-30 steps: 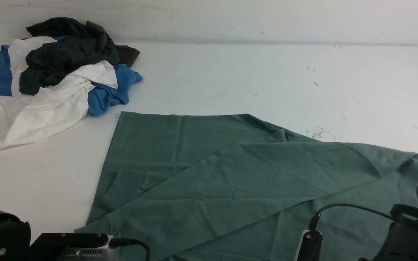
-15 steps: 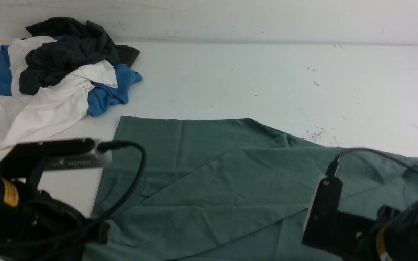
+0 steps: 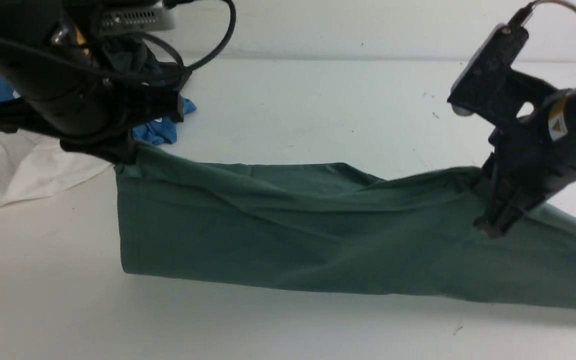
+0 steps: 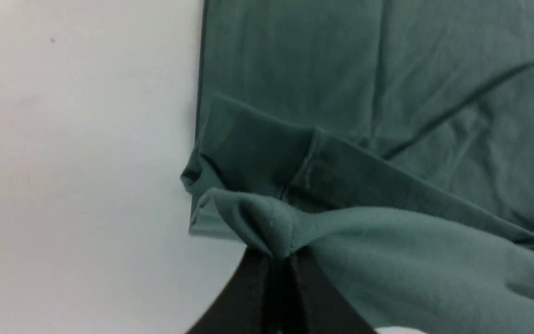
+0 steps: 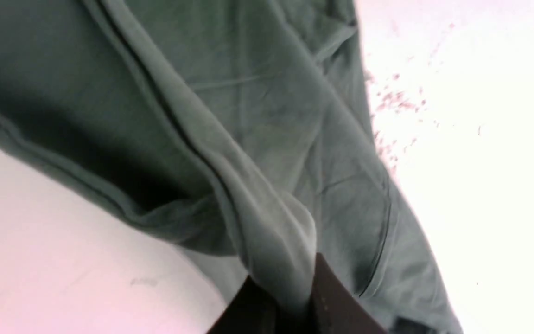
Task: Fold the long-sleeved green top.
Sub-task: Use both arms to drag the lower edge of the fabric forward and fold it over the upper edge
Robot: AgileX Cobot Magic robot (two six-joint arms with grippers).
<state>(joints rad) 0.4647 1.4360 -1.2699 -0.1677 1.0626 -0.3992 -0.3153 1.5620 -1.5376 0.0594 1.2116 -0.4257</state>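
The green long-sleeved top point(image 3: 318, 235) is lifted by its near edge, which hangs as a slack curtain above the white table point(image 3: 288, 325). My left gripper point(image 3: 120, 152) is shut on the top's left end. In the left wrist view the cloth point(image 4: 257, 218) bunches between the black fingers point(image 4: 248, 287). My right gripper point(image 3: 490, 227) is shut on the top's right part. In the right wrist view a fold of cloth point(image 5: 276, 250) sits pinched between the fingers point(image 5: 336, 301). The logo and neck label are hidden.
A pile of white, blue and dark grey garments point(image 3: 23, 155) lies at the back left, partly hidden behind my left arm. The back wall point(image 3: 343, 25) edges the table. Small dark specks point(image 3: 435, 115) mark the table at the back right.
Both arms rose from the near edge, lifting the top's near edge up and away from me. The top went from lying flat to hanging in a raised fold.
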